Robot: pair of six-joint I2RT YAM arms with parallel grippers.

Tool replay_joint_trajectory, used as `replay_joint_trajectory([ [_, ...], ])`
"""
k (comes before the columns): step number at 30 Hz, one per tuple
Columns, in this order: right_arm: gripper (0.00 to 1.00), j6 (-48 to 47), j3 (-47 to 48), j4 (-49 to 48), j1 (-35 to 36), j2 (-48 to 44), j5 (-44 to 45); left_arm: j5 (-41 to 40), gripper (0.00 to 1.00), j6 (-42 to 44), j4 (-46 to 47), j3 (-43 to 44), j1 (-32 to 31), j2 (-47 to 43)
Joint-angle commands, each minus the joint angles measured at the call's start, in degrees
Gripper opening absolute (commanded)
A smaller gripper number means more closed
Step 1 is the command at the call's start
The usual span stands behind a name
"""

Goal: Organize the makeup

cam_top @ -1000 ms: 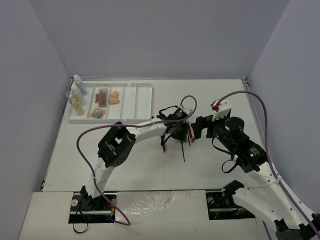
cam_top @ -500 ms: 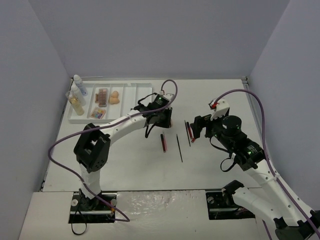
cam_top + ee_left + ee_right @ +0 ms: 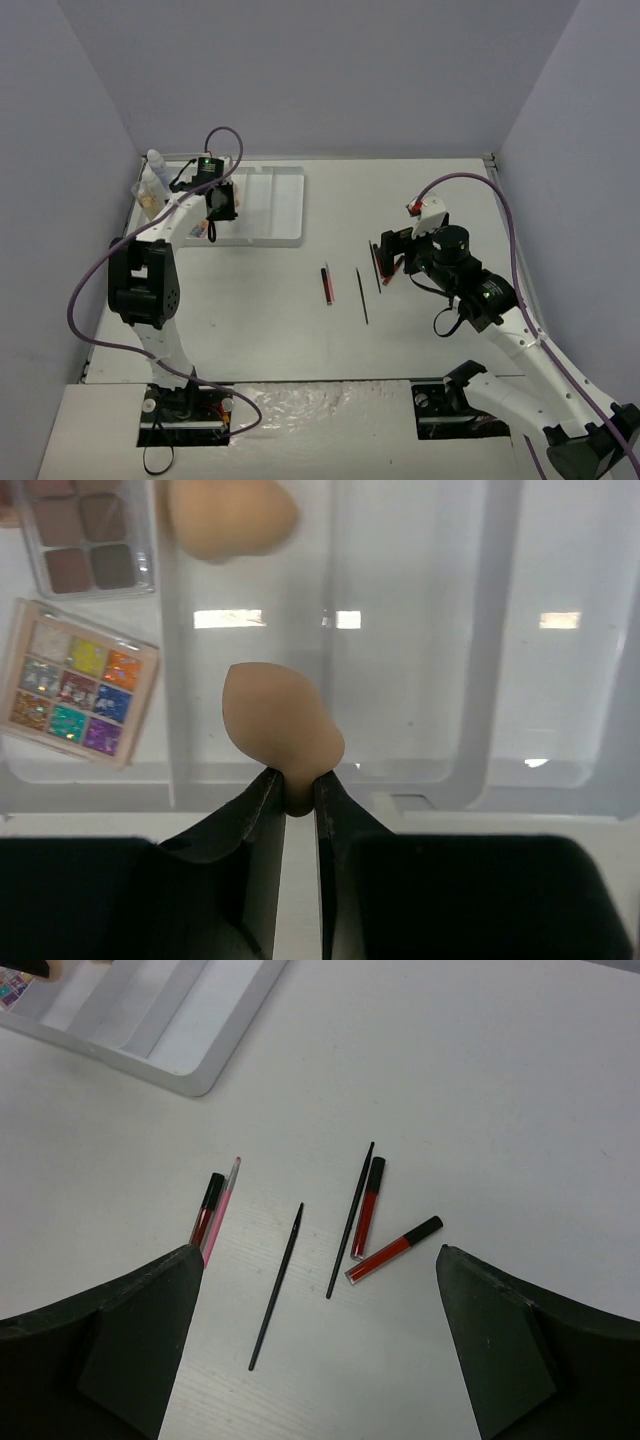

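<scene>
White table (image 3: 450, 200) between lilac walls (image 3: 320, 70); left gripper (image 3: 292, 790) tight on peach sponge (image 3: 280, 730), right gripper (image 3: 318, 1260) agape.

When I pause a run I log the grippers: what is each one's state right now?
Left gripper: closed, holding a peach sponge.
Right gripper: open, holding nothing.
</scene>
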State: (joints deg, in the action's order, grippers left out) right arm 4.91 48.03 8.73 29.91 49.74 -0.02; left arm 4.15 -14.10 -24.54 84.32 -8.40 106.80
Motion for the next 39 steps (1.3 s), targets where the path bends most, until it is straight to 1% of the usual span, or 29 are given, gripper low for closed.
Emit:
replay_joint_trajectory([
  [1,1.00,-0.4,0.8,-4.4,-0.5,0.8,-1.6,1.4,0.07,5.0,-0.6,6.9,2.7,4.2],
  [3,1.00,-0.5,0.7,-4.4,-0.5,0.8,-1.7,1.3,0.11,6.0,-1.1,8.6,3.5,6.1],
  [6,1.00,-0.7,0.6,-4.4,-0.5,0.9,-1.6,1.2,0.24,6.3,-2.5,11.1,3.7,7.3],
  [8,1.00,-0.8,0.6,-4.4,-0.6,0.8,-1.6,1.1,0.31,5.9,-2.7,11.7,3.7,7.1],
  [9,1.00,-0.8,0.6,-4.4,-0.6,0.8,-1.6,1.1,0.32,5.8,-2.7,11.7,3.7,6.8],
  [11,1.00,-0.8,0.6,-4.4,-0.6,0.9,-1.7,0.8,0.42,5.0,-3.1,11.6,3.7,6.3],
  [13,1.00,-0.7,0.5,-4.4,-0.6,0.9,-1.8,0.9,0.51,3.0,-3.4,10.3,3.4,4.3],
  [15,1.00,-0.7,0.5,-4.4,-0.6,0.8,-1.7,1.1,0.58,0.9,-3.5,8.9,2.9,1.9],
  [18,1.00,-0.7,0.4,-4.4,-0.6,0.8,-1.6,0.4,0.64,-2.9,-2.9,5.3,1.1,-2.9],
  [21,1.00,-0.8,0.4,-4.4,-0.6,1.0,-1.6,-0.8,0.70,-8.6,-1.7,0.4,-2.6,-7.5],
  [23,1.00,-0.7,0.5,-4.5,-0.6,1.5,-1.4,-2.4,0.72,-13.5,-1.3,-3.7,-7.1,-9.7],
  [26,1.00,0.0,0.7,-4.5,-0.6,2.1,-0.8,-5.2,0.73,-20.3,0.0,-6.9,-14.8,-11.7],
  [29,1.00,0.5,0.6,-4.5,-0.6,2.4,-0.8,-6.3,0.72,-26.5,1.0,-9.9,-21.5,-11.3],
  [31,1.00,0.6,0.5,-4.5,-0.6,2.4,-1.2,-6.3,0.68,-29.4,2.3,-10.6,-26.8,-10.0],
  [34,1.00,0.6,0.1,-4.5,-0.6,2.1,-1.5,-6.8,0.61,-32.1,3.0,-9.6,-31.4,-6.6],
  [39,1.00,0.6,-0.3,-4.5,-0.6,1.5,-1.7,-6.3,0.55,-33.7,2.8,-6.7,-36.0,-2.0],
])
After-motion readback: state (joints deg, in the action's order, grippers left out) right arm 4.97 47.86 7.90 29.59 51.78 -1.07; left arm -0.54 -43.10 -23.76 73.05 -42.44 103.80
